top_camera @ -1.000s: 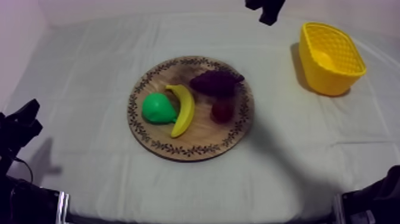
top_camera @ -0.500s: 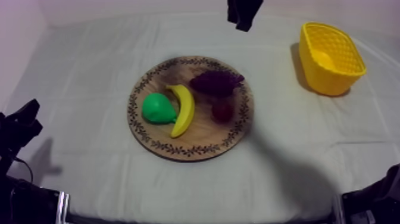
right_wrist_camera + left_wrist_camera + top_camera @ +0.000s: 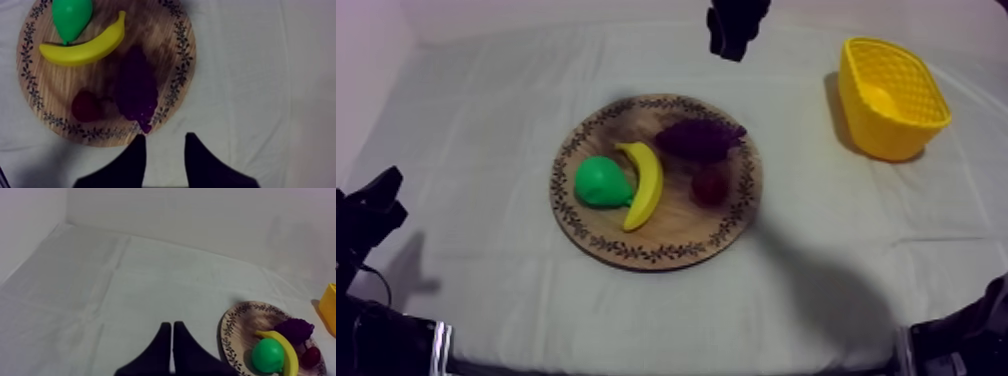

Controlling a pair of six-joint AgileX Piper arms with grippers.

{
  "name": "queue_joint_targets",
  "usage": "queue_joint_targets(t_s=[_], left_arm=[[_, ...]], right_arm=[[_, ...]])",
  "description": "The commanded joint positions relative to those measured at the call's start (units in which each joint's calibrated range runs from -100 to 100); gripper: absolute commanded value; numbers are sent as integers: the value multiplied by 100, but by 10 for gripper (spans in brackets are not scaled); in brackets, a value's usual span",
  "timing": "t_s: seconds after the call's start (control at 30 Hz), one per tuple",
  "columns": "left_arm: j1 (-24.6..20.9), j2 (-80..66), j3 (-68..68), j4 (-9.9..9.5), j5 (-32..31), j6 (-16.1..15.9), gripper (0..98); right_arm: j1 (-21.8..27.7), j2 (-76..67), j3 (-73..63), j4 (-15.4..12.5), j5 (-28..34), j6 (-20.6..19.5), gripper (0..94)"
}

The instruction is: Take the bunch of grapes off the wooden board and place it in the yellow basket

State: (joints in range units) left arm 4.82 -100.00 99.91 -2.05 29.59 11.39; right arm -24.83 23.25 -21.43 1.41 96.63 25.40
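The dark purple bunch of grapes (image 3: 701,137) (image 3: 136,90) lies on the far right part of the round wooden board (image 3: 666,228) (image 3: 162,42). My right gripper (image 3: 736,27) (image 3: 165,145) hangs above the table just beyond the board's far edge, open, with nothing between its fingers; the tip of the grapes lies just ahead of the gap. The yellow basket (image 3: 891,97) stands at the right, upright. My left gripper (image 3: 368,212) (image 3: 172,333) rests low at the left, shut into a narrow wedge, far from the board (image 3: 231,333).
A banana (image 3: 644,183) (image 3: 85,47), a green pear (image 3: 601,182) (image 3: 71,17) and a small red fruit (image 3: 709,186) (image 3: 86,106) share the board with the grapes (image 3: 295,329). Open cloth lies between the board and the basket (image 3: 329,308).
My right gripper has moved left along the far side of the table, away from the basket and toward the board. The fruit and my left arm have not moved.
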Motion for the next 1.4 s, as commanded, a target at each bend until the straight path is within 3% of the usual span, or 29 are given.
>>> queue_joint_targets(t_s=[0.0,0.6,0.93,1.37], left_arm=[[0,0,-2,-2,-1,1,1],[0,0,-2,-2,-1,1,1],[0,0,-2,-2,-1,1,1],[0,0,-2,-2,-1,1,1]], right_arm=[[5,16,-15,-1,-9,3,332],[2,173,-49,-47,-199,58,616],[-43,514,-191,-78,-304,89,695],[-11,1176,-100,-95,-813,166,688]])
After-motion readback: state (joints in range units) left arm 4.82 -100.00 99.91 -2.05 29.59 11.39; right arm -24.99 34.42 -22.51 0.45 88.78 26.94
